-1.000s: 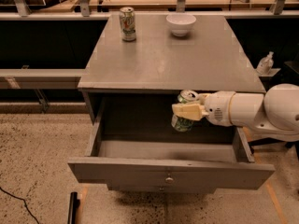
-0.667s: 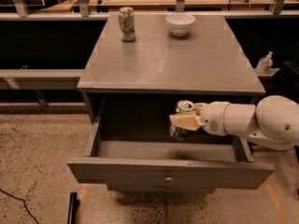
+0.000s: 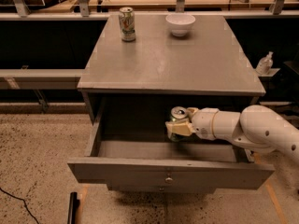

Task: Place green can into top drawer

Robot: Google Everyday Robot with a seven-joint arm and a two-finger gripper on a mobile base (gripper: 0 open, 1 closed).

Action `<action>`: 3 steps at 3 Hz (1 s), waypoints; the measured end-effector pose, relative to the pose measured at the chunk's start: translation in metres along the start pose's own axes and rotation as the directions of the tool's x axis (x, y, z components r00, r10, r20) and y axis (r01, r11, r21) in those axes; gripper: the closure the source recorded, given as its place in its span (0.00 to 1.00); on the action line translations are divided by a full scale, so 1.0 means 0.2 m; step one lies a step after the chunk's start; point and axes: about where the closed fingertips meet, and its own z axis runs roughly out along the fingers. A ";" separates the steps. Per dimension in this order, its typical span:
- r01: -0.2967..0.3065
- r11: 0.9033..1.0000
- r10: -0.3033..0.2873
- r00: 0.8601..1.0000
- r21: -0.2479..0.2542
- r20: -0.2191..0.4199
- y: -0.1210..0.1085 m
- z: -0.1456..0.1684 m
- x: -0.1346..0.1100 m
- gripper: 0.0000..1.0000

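Step in hand: placement of the green can (image 3: 179,114) into the top drawer (image 3: 168,171). The drawer stands pulled out from under the front edge of the worktop (image 3: 173,59), with its interior open from above.

State of the hand: the hand (image 3: 179,129) is opening on the green can, with the pale fingers (image 3: 183,129) loosening round the can's side. The arm (image 3: 247,129) reaches in from the right, below the level of the worktop.

Position of the can: upright, silver top uppermost, inside the drawer opening just under the front edge of the worktop and somewhat right of that edge's middle. The base appears to hang above the drawer floor. Contact with the floor cannot be confirmed.

Progress, as a judgement: the carry is nearly complete and the release is not yet done.

The next move calls for the following:
1. Lower the can, held upright, until the base rests on the drawer floor.
2. Finish opening the fingers only once the can is supported.
3. Withdraw the hand towards the right without brushing the can or the drawer's right wall.

The whitish-silver can (image 3: 126,24) near the rear left corner of the worktop and the white bowl (image 3: 180,24) near the rear edge are not part of this step
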 end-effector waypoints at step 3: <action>0.099 0.993 -0.101 0.995 -0.070 -0.023 -0.03 0.16 0.18 0.12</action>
